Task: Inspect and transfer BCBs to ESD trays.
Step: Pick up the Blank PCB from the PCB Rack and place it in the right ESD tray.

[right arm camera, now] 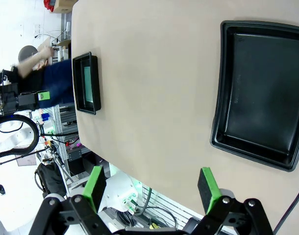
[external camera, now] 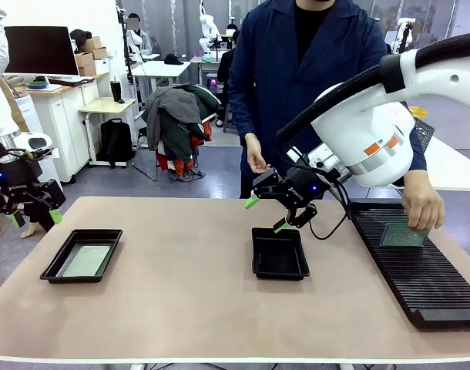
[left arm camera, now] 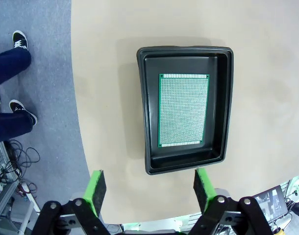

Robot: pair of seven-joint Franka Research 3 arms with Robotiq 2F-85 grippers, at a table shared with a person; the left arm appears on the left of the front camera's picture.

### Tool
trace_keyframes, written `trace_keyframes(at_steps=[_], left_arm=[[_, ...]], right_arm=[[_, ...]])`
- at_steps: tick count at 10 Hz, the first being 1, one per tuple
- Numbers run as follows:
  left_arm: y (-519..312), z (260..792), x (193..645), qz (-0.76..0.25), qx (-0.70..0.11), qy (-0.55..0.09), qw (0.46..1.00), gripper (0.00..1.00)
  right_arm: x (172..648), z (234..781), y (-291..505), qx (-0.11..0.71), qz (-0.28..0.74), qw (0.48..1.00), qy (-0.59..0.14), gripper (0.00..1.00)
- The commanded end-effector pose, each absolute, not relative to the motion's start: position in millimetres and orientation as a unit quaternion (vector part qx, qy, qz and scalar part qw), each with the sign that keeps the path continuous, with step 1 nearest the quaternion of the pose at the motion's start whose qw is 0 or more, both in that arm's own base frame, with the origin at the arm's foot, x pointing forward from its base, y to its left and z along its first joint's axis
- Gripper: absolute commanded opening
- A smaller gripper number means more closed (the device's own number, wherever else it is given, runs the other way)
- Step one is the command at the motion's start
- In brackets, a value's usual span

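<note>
White right arm [external camera: 428, 77], black green-padded tool [external camera: 266, 214]

Green BCB [left arm camera: 184, 110] — flat in black tray [left arm camera: 227, 98]

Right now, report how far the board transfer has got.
Done: one BCB lies flat in the left ESD tray. In hand: the person's hand holds a second BCB at the black rack. To do: the middle ESD tray is bare, with no board yet. The left gripper and right gripper hang open, holding nothing.
</note>
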State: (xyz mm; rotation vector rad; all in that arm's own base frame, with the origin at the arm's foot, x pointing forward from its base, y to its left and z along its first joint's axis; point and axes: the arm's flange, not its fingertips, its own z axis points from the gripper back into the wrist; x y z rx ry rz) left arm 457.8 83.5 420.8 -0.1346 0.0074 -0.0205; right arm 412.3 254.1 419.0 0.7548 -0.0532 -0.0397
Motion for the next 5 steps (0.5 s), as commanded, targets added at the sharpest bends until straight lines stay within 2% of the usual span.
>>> trace_keyframes(at_steps=[1,2,5], left_arm=[[84.5,419.0,458.1,-0.009,-0.066,0.002,0.998,0.95],[84.5,419.0,458.1,-0.009,-0.066,0.002,0.998,0.95],[84.5,419.0,458.1,-0.009,-0.066,0.002,0.998,0.95]], right_arm=[[406.4,420.6,248.4,0.367,0.011,0.930,-0.023,1.00],[412.3,419.0,254.1,0.368,-0.019,0.929,-0.026,1.00],[412.3,419.0,254.1,0.368,-0.019,0.929,-0.026,1.00]])
